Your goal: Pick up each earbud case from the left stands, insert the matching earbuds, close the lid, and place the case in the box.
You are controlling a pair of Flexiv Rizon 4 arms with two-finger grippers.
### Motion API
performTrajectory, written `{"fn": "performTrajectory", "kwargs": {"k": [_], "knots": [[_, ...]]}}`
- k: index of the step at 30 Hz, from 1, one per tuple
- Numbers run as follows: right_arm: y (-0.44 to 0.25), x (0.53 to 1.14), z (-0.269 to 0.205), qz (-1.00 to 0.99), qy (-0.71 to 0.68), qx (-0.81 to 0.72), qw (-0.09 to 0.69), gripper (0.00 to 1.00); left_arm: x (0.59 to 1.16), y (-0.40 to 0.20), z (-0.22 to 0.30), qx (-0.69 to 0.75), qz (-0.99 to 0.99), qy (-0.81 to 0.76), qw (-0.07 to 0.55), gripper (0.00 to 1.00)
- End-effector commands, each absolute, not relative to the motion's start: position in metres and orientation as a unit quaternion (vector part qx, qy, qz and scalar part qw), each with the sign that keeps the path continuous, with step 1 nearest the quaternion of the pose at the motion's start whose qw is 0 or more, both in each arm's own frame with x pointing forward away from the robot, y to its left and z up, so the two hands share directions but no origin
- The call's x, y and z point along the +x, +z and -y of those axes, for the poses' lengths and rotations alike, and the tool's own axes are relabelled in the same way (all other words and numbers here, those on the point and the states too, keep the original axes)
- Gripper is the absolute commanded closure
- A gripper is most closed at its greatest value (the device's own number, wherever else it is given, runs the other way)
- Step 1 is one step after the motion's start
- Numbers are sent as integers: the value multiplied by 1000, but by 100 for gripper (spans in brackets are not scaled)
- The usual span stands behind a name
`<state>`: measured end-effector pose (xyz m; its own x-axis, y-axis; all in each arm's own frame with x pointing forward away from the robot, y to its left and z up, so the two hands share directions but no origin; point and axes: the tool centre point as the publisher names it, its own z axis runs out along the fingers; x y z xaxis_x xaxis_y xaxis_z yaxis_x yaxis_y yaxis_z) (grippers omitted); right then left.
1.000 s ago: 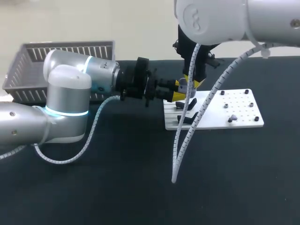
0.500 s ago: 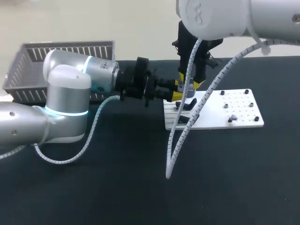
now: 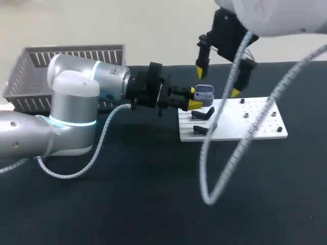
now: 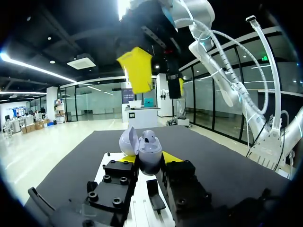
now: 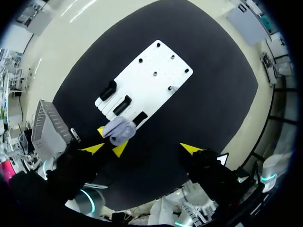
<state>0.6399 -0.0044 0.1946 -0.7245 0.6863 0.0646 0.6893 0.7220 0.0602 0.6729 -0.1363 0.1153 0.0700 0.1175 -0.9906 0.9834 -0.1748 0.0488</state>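
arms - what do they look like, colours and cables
The left arm and right arm are rounded silver-white shells, the left with a glowing cyan ring. A white spiral-wrapped cable hangs from each. Black fingers, yellow tips.

Left gripper [image 3: 195, 98]: arm level, fingers clamped on earbud case [image 3: 204, 92]. Right gripper [image 3: 218, 80]: above the case, fingers spread wide.

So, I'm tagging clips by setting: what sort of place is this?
Probably a robotics test bench: a black table carrying a white drilled fixture plate with black stands, a grey slatted basket, and the left tool shut on an open earbud case.
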Motion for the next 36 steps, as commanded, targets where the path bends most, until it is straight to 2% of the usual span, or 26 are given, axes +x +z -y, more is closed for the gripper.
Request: {"fn": "performTrajectory", "kwargs": {"k": [1,9,17,36], "knots": [[190,593,27,932,-113,-330,-97,0,673,115,136,586,-469,-494,439,100],[186,589,55,936,-95,-308,-138,0,673,115,136,586,-469,-494,439,100],[176,606,86,942,-93,-302,-110,0,673,115,136,586,-469,-494,439,100],[176,606,86,942,-93,-302,-110,0,673,115,136,586,-469,-494,439,100]]}}
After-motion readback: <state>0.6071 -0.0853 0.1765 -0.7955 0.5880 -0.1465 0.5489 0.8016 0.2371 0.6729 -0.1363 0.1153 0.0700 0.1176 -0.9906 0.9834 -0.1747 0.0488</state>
